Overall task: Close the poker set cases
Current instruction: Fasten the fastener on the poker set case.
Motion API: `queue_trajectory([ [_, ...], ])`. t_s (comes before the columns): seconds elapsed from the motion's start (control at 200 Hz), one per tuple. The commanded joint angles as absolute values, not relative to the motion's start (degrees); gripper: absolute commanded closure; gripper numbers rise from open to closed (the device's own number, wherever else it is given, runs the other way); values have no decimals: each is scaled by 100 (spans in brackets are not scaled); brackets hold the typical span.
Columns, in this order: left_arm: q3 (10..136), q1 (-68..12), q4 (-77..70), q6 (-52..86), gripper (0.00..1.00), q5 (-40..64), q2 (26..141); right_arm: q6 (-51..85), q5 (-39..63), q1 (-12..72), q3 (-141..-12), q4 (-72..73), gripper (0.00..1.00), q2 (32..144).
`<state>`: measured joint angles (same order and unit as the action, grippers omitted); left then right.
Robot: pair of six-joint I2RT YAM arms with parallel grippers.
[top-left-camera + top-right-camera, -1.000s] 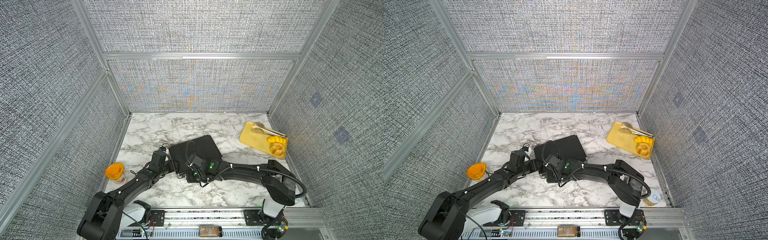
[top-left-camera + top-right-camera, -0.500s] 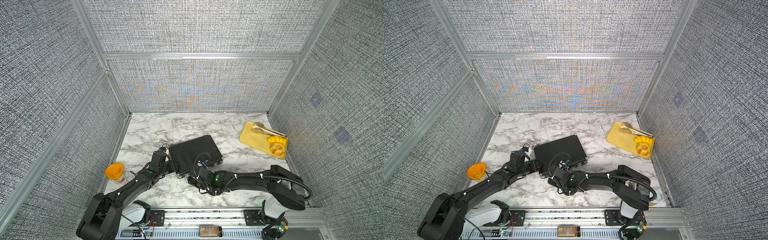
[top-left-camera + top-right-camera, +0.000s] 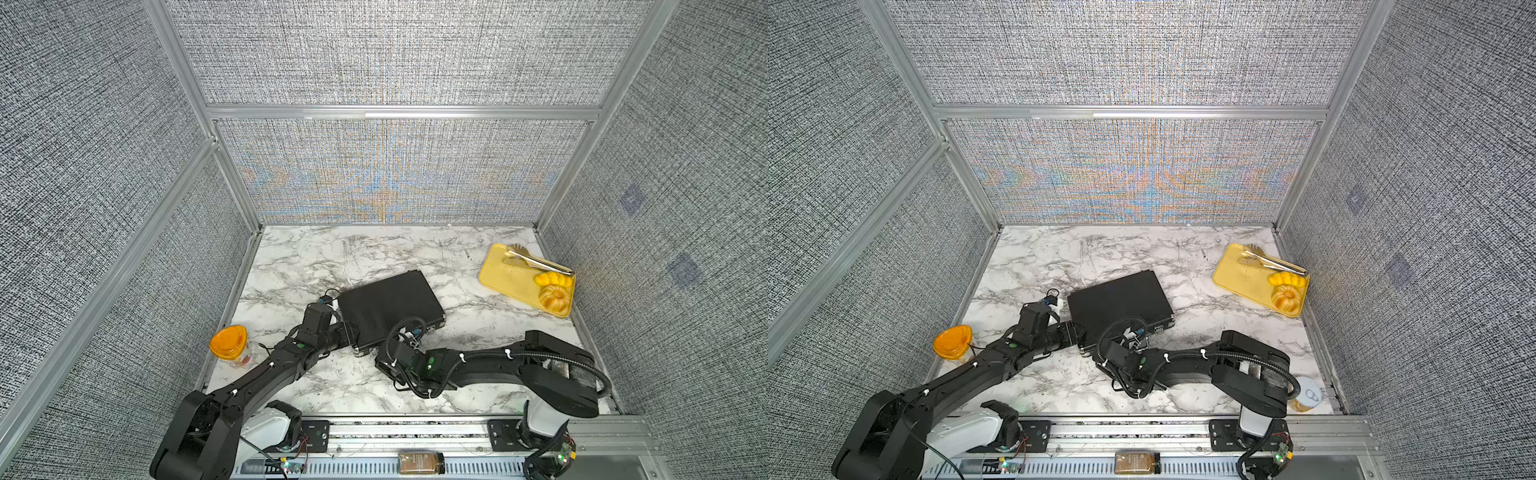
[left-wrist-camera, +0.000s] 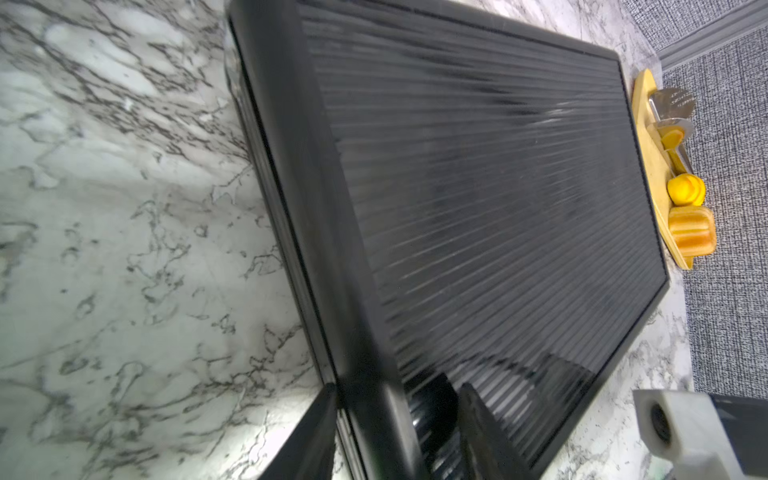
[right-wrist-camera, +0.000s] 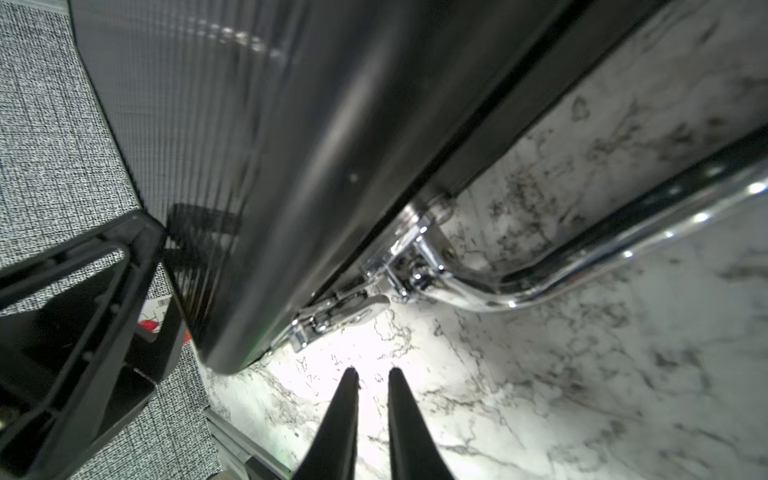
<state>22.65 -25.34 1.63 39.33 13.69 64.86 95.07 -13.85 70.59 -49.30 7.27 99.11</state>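
— What was seen nearest the base?
— The right fingers (image 5: 343, 415) were found almost pressed together, nothing pinched. Their tips were held over the table (image 5: 540, 395) just short of the case (image 3: 386, 307), by its latch (image 5: 345, 309) and chrome handle (image 5: 582, 257).
— And the left fingers (image 4: 478, 432)?
— They were clamped on the case's left edge, one laid on the ribbed lid.
— Where was the case placed?
— Mid-table, lid down, turned askew. A jar (image 3: 227, 341) with an orange lid was stood at the left edge. Farthest, at the right, a yellow tray (image 3: 498, 278) was set, with pastries (image 3: 552, 297) and tongs (image 3: 536, 259) laid on it.
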Motion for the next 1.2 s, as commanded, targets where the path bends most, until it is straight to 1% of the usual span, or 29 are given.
queue_trajectory([
  [0.0,2180,-2551,1643,3824,53,1279,6536,9872,-1629,7071,-4854,1097,82,9983],
  [0.17,2188,-2550,1663,3832,54,1265,6535,10077,-1684,7083,-4676,1564,82,10175],
  [0.235,2188,-2552,1673,3840,54,1258,6530,10071,-1735,7083,-4585,1885,83,10253],
  [0.775,2193,-2568,1716,3867,54,1261,6522,10020,-2197,7039,-4307,3128,85,10548],
  [0.96,2197,-2579,1735,3876,54,1243,6514,9992,-2140,6975,-4378,3268,86,10694],
  [1.195,2206,-2608,1768,3893,54,1204,6484,10018,-2116,6970,-4240,3284,86,10588],
])
